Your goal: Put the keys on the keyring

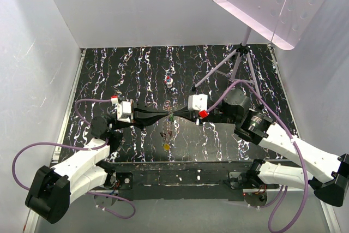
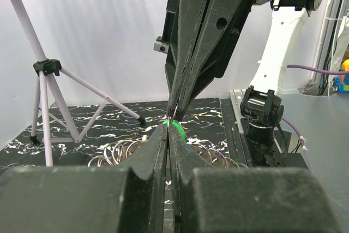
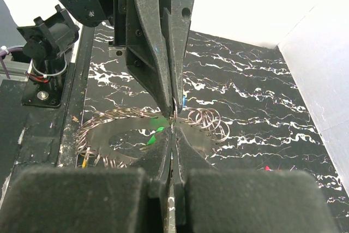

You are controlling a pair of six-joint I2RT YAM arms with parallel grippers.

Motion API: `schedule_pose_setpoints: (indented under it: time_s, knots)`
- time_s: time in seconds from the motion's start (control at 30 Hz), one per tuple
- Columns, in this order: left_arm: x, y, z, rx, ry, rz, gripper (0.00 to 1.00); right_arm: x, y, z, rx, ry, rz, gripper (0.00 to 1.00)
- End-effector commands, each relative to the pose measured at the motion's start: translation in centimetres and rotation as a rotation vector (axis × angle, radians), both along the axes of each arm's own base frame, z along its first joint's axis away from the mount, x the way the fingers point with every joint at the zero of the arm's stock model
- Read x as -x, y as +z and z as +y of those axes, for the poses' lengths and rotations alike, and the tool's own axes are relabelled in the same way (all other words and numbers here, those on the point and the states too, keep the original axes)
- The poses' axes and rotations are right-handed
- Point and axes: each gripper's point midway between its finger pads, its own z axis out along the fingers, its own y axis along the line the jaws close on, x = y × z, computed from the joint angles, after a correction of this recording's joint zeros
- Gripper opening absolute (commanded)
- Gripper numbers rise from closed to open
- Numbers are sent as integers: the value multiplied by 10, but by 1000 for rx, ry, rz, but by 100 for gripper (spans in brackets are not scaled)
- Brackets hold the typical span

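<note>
Left pincer (image 1: 165, 115): top cam first. It's pressed shut and pointing right, tip to tip with the other one mid-tabletop (image 1: 109, 69).
Right pincer (image 1: 178, 116): pressed shut too, pointing left. Neither arm is nearer the join than the other.
Green key (image 1: 170, 117): just a speck right at the join from up here.
Keyring (image 1: 167, 132): held up in the air at the tips, with the yellow key (image 1: 166, 147) a bit further toward the bases.
Left wrist cam: my own fingers (image 2: 155, 151) are closed with green curling round their tip, so I read it as the left pinching the green key. The right pincer's black wedge comes in head-on and touches.
Wire loop (image 2: 173, 116): a thin bit of metal at the join, seen in the right wrist view too. Can't tell if the right grips it.
Right wrist cam: the only view showing the keyring properly, a grey toothed ring under and left of the tips.
Coming move: my guess is the key goes down onto that rim. It's too small to call its long axis.
Other keys: blue key (image 3: 184, 101) just behind the tips, red key (image 3: 267, 167) well apart.
</note>
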Motion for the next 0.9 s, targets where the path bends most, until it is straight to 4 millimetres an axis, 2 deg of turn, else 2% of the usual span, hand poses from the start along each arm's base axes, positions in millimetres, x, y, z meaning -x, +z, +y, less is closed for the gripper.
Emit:
schedule_pose_setpoints:
  time_s: [0.0,0.6,0.87]
  knots:
    - [2,10,3,27,7,-43,0,0,25,2,-72,-4,-39,1]
    - [3,12,4,27,15,-60,0,6,32,1,-88,17,-42,1]
    - [4,12,5,23,25,-74,0,8,27,0,-80,36,-52,1]
